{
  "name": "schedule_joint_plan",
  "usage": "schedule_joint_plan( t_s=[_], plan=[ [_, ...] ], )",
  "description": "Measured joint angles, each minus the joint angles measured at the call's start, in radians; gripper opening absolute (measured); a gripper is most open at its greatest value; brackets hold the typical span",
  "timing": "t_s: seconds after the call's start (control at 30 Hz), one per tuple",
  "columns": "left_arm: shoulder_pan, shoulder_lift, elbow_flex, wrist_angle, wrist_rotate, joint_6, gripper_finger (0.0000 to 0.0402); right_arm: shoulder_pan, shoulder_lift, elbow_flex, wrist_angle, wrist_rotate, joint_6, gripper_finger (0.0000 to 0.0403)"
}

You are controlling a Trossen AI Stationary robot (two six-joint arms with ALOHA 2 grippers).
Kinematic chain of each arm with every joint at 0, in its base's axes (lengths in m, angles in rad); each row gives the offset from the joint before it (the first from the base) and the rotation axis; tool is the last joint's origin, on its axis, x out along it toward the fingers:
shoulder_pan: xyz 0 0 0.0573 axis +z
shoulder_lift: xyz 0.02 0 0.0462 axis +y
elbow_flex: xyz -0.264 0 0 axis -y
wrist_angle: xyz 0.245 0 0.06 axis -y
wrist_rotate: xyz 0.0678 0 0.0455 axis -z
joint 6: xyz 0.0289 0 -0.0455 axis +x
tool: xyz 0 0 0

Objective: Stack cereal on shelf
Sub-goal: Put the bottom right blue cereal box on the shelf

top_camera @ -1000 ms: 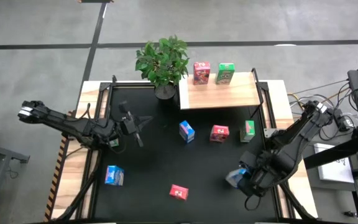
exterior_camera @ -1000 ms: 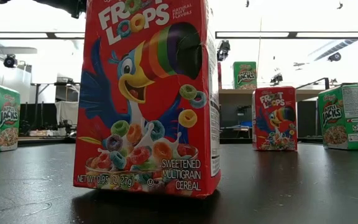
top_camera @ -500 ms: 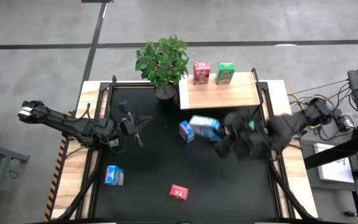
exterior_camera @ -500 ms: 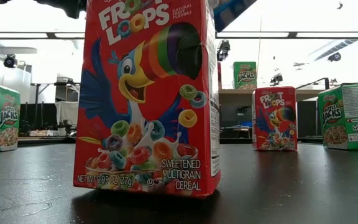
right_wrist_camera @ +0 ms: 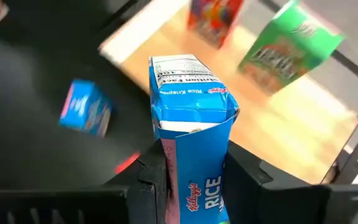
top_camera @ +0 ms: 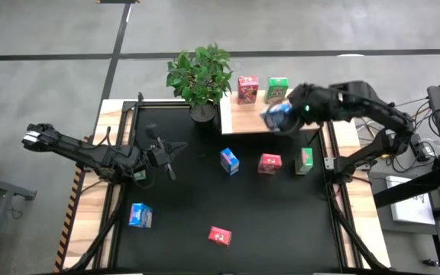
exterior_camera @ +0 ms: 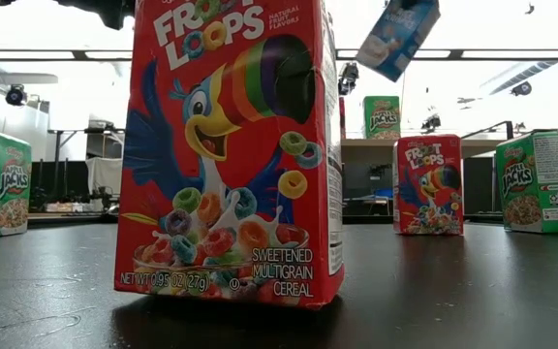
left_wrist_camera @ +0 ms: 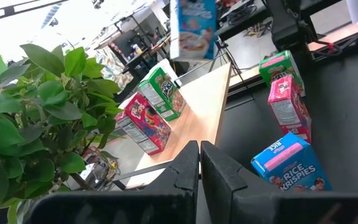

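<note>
My right gripper [right_wrist_camera: 197, 179] is shut on a blue cereal box [top_camera: 276, 117], which hangs in the air over the near edge of the pale wood shelf [top_camera: 243, 118]. The same box shows high up in the low view [exterior_camera: 398, 37] and in the left wrist view [left_wrist_camera: 193, 28]. A pink-red box [top_camera: 247, 88] and a green box [top_camera: 276, 89] stand on the shelf's far part. My left gripper [left_wrist_camera: 199, 167] is shut and holds nothing; it waits at mid-left over the table [top_camera: 168, 153]. My right gripper pinches the blue box between its two fingers [right_wrist_camera: 246, 177], on two opposite sides at the end nearest the wrist [right_wrist_camera: 219, 168]. The fingers slant down from the table's right side. The box's far end [right_wrist_camera: 191, 74] sticks out past the fingertips. It is lifted clear and tilted.
On the black table stand a blue box [top_camera: 229, 160], a pink-red box [top_camera: 270, 163] and a green box [top_camera: 305, 160] just near of the shelf, plus a blue box [top_camera: 140, 215] and a pink-red box [top_camera: 220, 236] nearer the front. A potted plant [top_camera: 200, 76] stands left of the shelf.
My right gripper has swung with the blue box from the table's near right corner, up and toward the far edge, and now hangs over the shelf. It has turned on the way, and the box has stayed in its hold.
</note>
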Motion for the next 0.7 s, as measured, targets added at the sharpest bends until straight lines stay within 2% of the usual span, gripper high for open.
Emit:
schedule_joint_plan(
  t_s=[0.13,0.37,0.7],
  plan=[
    [0.000,0.000,0.000,0.000,0.000,0.000,0.0000,-0.108,0.010,-0.014,-0.010,-0.002,-0.094,0.0102],
    [0.000,0.000,0.001,0.000,0.000,-0.001,0.0000,-0.265,0.063,-0.080,-0.010,-0.063,-0.329,0.0102],
    [0.000,0.000,0.001,-0.001,0.000,-0.002,0.0000,-0.349,0.127,-0.102,-0.011,-0.063,-0.501,0.0106]
  ],
)
